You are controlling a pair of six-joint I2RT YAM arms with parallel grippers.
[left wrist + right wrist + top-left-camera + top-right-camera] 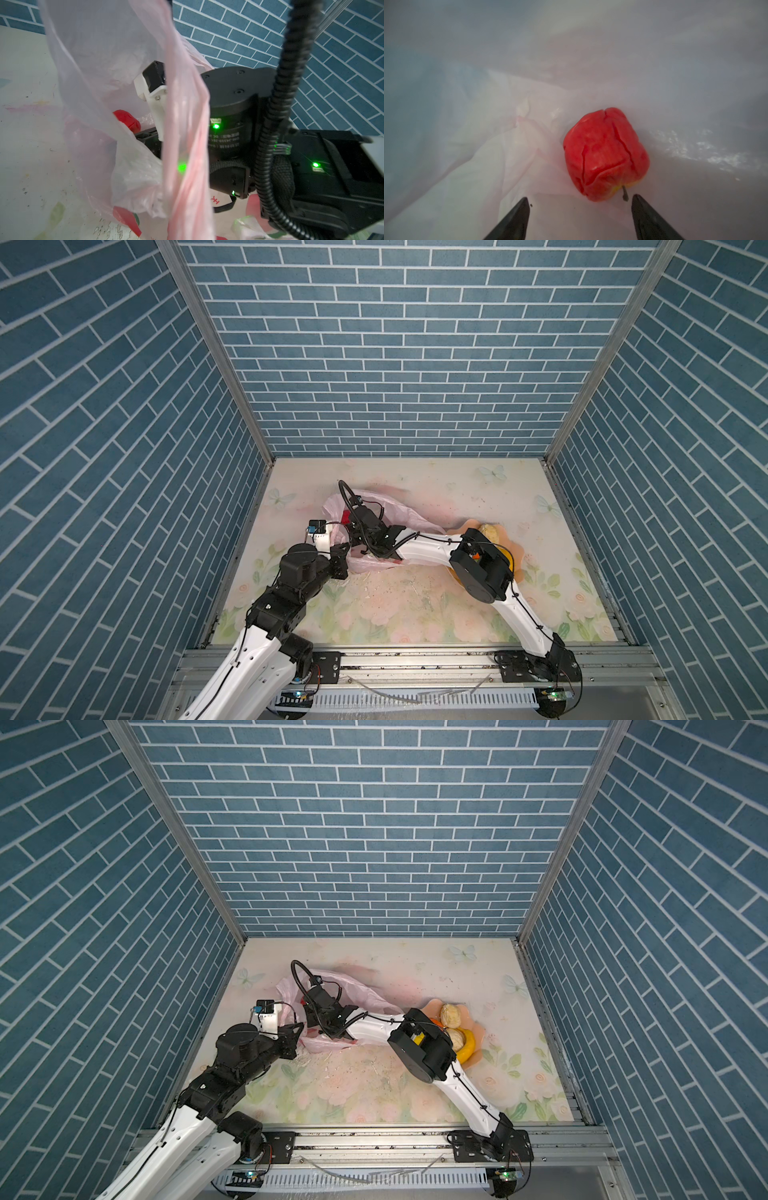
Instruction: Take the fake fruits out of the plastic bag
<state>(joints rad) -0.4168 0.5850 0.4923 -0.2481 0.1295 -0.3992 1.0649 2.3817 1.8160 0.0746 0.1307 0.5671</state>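
The right tool [580, 206] reaches across the middle of the desk [415, 614] and sits inside the plastic bag [409, 517], which lies on the desk's left part. Its jaws are released and spread wide, holding nothing. The red apple [606, 153] lies on the bag's floor just beyond the tips. Its stem end faces the tool and the stem is close beside one tip; whether they touch I cannot tell.

The left tool [340, 552] is clenched on the bag's near edge at the mouth. The thin pink film rises from there and fills much of the left wrist view.

Well apart, on the right of the desk, stands a peach bowl [478, 1038]. It holds a far cream lump [450, 1014], a near cream lump [456, 1040], a banana [468, 1048] and a sliver of an orange [436, 1021]. The right arm [419, 1052] partly hides them.
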